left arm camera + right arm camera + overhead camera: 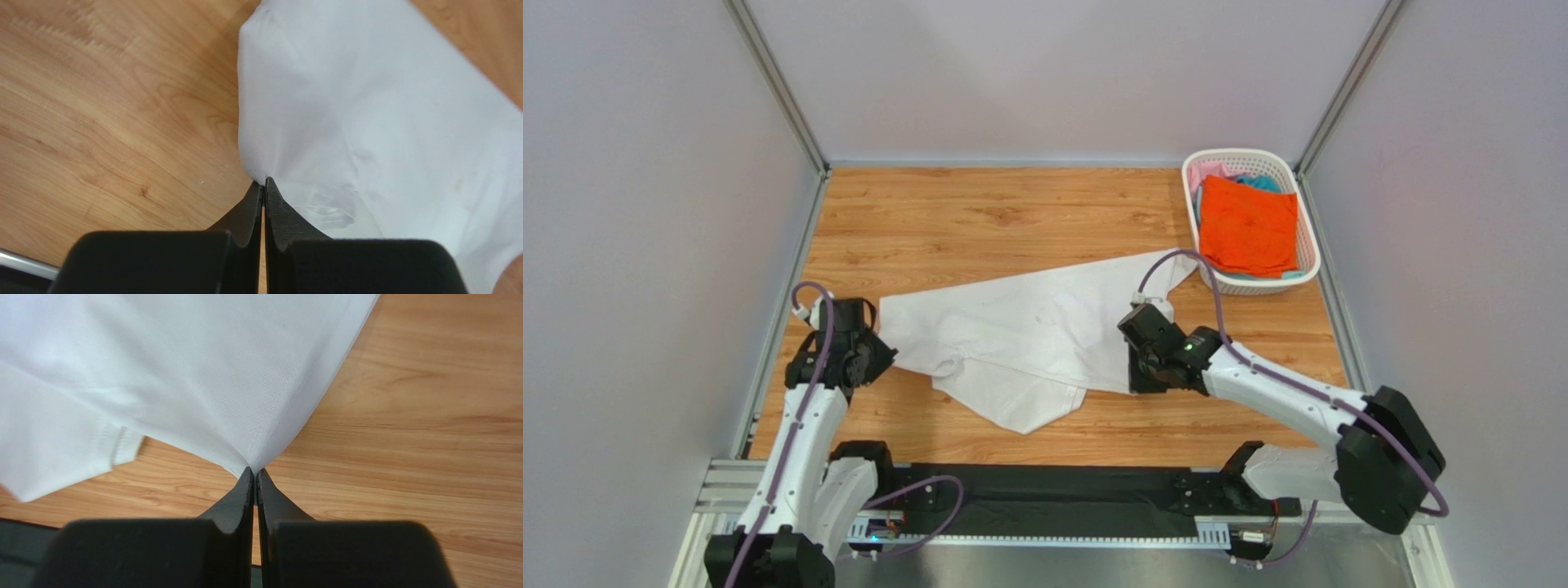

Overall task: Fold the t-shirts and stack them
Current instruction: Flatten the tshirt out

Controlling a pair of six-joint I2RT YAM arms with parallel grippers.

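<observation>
Top external view shows the white t-shirt [1026, 337] in the middle of the worktop [1014, 208], with the left fingers [250, 211] closed tight on its left edge and the right fingers [242, 499] closed tight on its right corner. I judge the step is spreading the shirt before the first fold. The next move calls for both arms to pull apart evenly, so the wrinkled cloth lies flat without slipping out.
</observation>
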